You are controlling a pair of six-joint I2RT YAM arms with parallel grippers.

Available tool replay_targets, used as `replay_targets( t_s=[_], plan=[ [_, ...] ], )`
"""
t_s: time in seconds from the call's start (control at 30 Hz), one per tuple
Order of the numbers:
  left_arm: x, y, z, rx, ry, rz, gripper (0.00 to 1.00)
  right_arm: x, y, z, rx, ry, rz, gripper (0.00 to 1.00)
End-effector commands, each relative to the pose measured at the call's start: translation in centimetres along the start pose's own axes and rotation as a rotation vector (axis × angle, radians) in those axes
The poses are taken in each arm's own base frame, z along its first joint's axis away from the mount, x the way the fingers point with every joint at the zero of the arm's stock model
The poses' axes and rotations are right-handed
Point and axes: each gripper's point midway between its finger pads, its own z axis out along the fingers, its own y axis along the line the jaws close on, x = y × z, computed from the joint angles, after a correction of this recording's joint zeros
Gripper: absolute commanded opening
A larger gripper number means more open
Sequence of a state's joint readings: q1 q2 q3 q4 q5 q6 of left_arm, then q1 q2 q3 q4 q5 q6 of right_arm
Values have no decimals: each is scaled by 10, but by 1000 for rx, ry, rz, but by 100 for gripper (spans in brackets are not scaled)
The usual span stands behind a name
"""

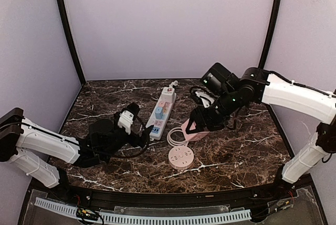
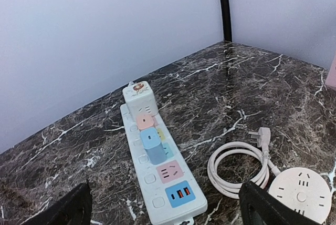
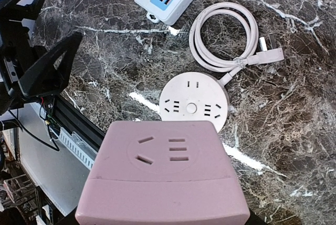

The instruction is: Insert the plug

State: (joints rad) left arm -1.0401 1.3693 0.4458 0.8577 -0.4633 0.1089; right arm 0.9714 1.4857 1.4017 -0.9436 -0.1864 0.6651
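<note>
My right gripper (image 1: 195,126) is shut on a pink socket cube (image 3: 165,172), held above the table; the cube hides its fingers in the right wrist view. A white power strip (image 1: 161,110) lies in the middle, with a blue adapter (image 2: 153,145) and a white adapter (image 2: 138,95) plugged into it. My left gripper (image 2: 165,206) stands open above the table, to the left of the strip's near end. A white plug (image 2: 262,136) lies loose on the marble at the end of a coiled cord (image 2: 236,170), which runs to a round socket (image 2: 301,193).
The round socket (image 3: 194,101) and the coiled cord (image 3: 223,36) lie right below the pink cube. The strip's near sockets, a pink one (image 2: 170,172) and a blue USB panel (image 2: 180,193), are free. Pale walls close the table at the back and sides.
</note>
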Motion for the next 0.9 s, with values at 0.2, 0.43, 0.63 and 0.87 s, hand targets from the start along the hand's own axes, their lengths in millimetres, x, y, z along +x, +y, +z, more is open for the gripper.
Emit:
replay_targets(
  t_s=[0.2,0.43,0.63,0.87],
  plan=[
    [14,30,-15,-104,-6,-126,100,-2,-14,23,95,76,23,0],
    [22,40,-19,-128,-2,-129,100,5,-31,52,171,152,-19,0],
    [22,53,-26,-166,-7,-104,100,8,-38,63,202,176,-19,0],
    [24,64,-30,-200,-12,-96,100,12,-47,77,235,205,-12,0]
  ],
)
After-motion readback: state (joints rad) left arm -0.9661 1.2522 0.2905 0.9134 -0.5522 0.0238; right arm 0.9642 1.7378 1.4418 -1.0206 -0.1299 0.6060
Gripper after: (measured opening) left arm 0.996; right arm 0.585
